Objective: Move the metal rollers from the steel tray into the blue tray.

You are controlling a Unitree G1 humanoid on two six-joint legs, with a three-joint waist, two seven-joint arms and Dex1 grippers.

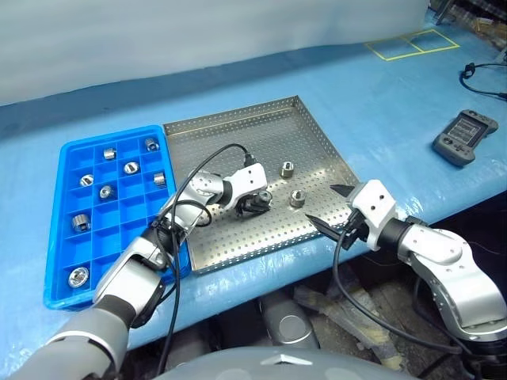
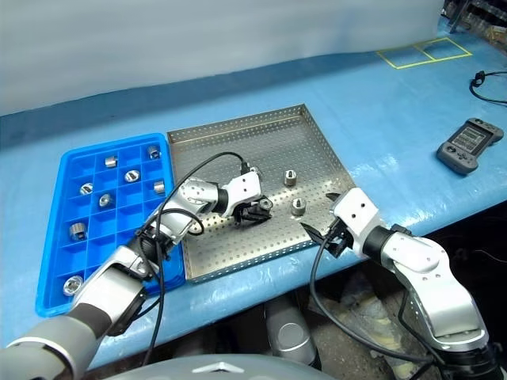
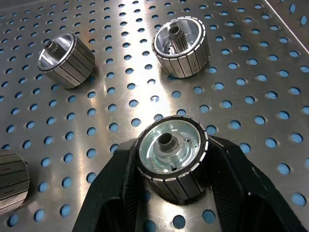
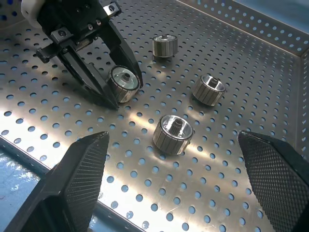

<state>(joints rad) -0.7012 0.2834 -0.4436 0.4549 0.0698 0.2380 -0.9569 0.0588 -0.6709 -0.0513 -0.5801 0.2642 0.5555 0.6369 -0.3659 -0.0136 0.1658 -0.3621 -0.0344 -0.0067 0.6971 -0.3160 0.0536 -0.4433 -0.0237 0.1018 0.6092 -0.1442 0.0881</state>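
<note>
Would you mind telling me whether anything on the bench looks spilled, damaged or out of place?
Nothing stands out. The loose rollers sit inside the steel tray, the others lie in compartments of the blue tray, and the left gripper is shut on a roller. A handheld controller lies apart on the bench.

light: bright, even | glare: streaks on steel tray (image 3: 145, 63) | shadows: soft | focus: sharp

Left claw (image 4: 113, 92) clamps roller (image 4: 123, 83) on steel tray (image 4: 270, 72); three rollers (image 4: 173, 135) loose nearby.
</note>
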